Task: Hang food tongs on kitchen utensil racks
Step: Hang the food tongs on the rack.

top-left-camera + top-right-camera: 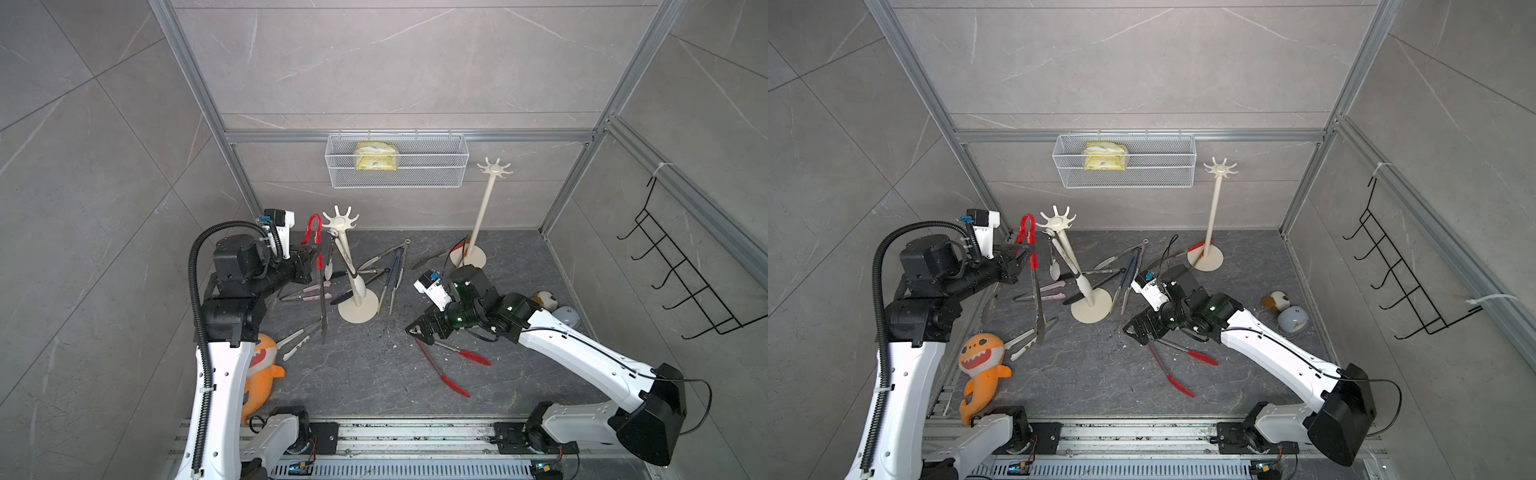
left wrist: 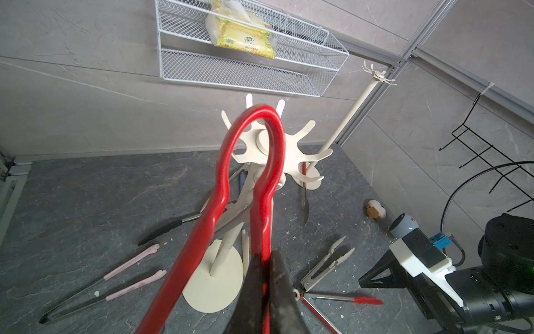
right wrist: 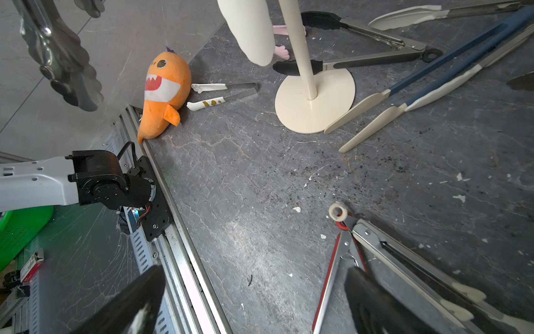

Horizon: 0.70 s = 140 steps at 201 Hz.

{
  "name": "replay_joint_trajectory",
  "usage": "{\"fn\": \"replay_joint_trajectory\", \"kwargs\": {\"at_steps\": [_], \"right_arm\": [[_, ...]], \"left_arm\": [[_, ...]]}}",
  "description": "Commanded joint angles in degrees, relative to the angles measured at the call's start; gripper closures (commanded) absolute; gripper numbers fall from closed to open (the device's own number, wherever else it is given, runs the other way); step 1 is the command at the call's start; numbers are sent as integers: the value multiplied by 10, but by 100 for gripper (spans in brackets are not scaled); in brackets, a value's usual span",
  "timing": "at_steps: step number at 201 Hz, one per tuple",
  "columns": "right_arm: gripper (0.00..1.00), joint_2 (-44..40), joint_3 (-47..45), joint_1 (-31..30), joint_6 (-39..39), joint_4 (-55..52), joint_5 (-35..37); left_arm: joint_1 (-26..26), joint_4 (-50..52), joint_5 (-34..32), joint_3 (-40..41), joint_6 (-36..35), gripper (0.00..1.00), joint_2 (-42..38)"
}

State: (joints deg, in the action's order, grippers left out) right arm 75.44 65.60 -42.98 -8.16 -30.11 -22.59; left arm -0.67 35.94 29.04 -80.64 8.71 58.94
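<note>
2 cream racks (image 1: 345,253); 1 red-handled tongs (image 2: 222,170) gripped by left claw (image 2: 267,266).

The red tongs (image 2: 190,254) have a glossy, smooth-coated handle above shiny bare steel. The cream rack (image 2: 219,289) looks matt and painted; the dark tabletop (image 3: 260,173) is stone-like, dull and gritty, the orange toy (image 3: 167,86) soft cloth.

so left arm (image 1: 224,374)'s folded up at the elbow with the left gripper (image 1: 315,252) held high and pinched tight on the red-handled tongs (image 2: 222,173), right arm (image 1: 582,353)'s stretched in low, right gripper (image 1: 417,331) angled downward with its jaws spread wide apart
</note>
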Motion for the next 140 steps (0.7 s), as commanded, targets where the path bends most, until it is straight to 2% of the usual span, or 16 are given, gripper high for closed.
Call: {"fn": "replay_joint_trajectory", "kwargs": {"at_steps": [1, 140], "right_arm": [[1, -1, 16, 4, 11, -16, -10], [1, -8, 9, 4, 5, -14, -8]], "left_arm": [[1, -21, 22, -26, -7, 100, 6], [21, 2, 58, -46, -9, 100, 47]]}}
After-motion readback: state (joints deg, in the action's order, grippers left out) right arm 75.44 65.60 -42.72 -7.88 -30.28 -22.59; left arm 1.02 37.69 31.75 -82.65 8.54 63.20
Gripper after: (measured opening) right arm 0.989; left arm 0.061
